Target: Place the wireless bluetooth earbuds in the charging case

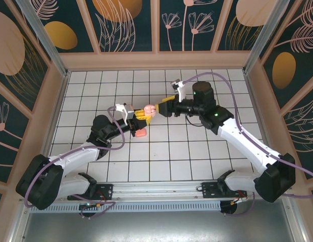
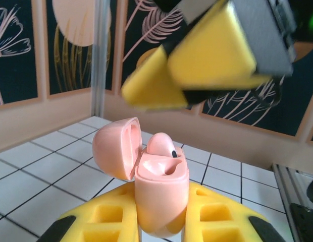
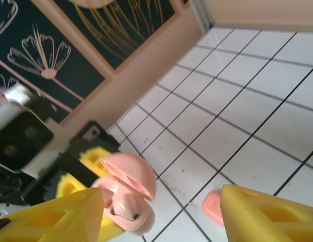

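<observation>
One earbud sits in the open charging case, which your left end effector pinches. Your right end effector hovers just above it, spread. The other slot looks empty, so one insertion probably remains.

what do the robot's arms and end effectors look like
The left arm and right arm have white shells with black joints, and a lilac cable loops along each. The left end effector and right end effector carry chunky yellow fingers with rectangular recesses. Green lights glow on the right arm's black joints.
</observation>
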